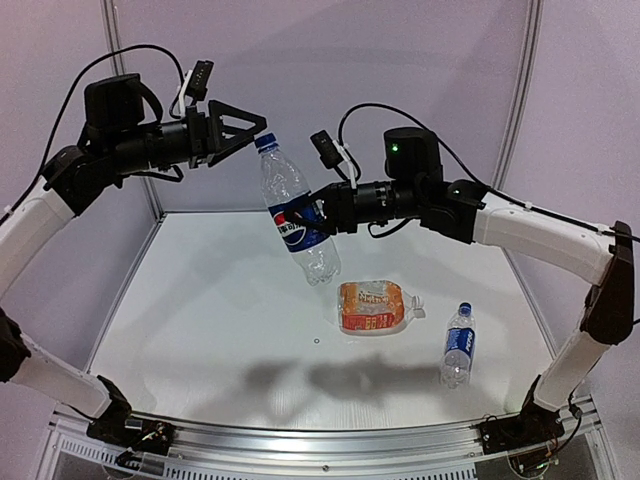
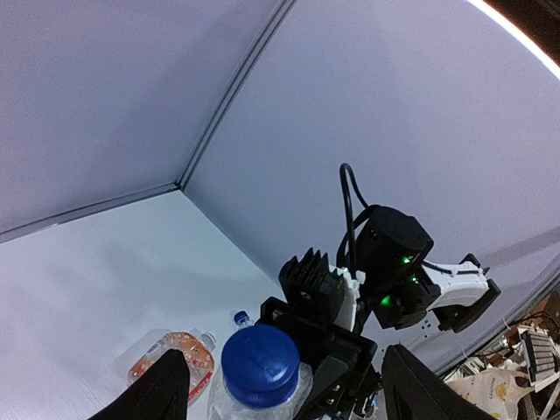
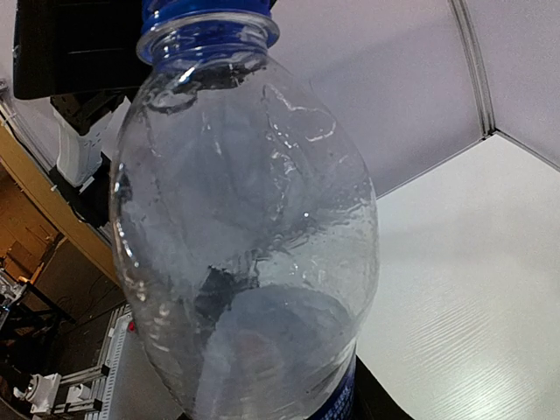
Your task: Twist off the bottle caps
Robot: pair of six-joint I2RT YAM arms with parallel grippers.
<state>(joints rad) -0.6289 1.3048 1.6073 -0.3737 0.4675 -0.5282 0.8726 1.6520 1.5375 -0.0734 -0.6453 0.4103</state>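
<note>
My right hand (image 1: 324, 212) holds the clear, blue-labelled plastic bottle (image 1: 288, 185) up over the far white bench (image 1: 200, 320). Its round blue plastic cap (image 2: 260, 366) sits untouched between the wide-spread fingers (image 2: 166, 389) of my left hand (image 2: 293, 389).

White counter (image 1: 200, 320); aluminium rail (image 1: 330, 440) along its 6 o'clock edge. Orange-labelled bottle (image 1: 372, 307) on its side near centre; small blue-labelled bottle (image 1: 458, 345) at its 4 o'clock. Large bottle (image 1: 285, 185) aloft at 11 o'clock.
</note>
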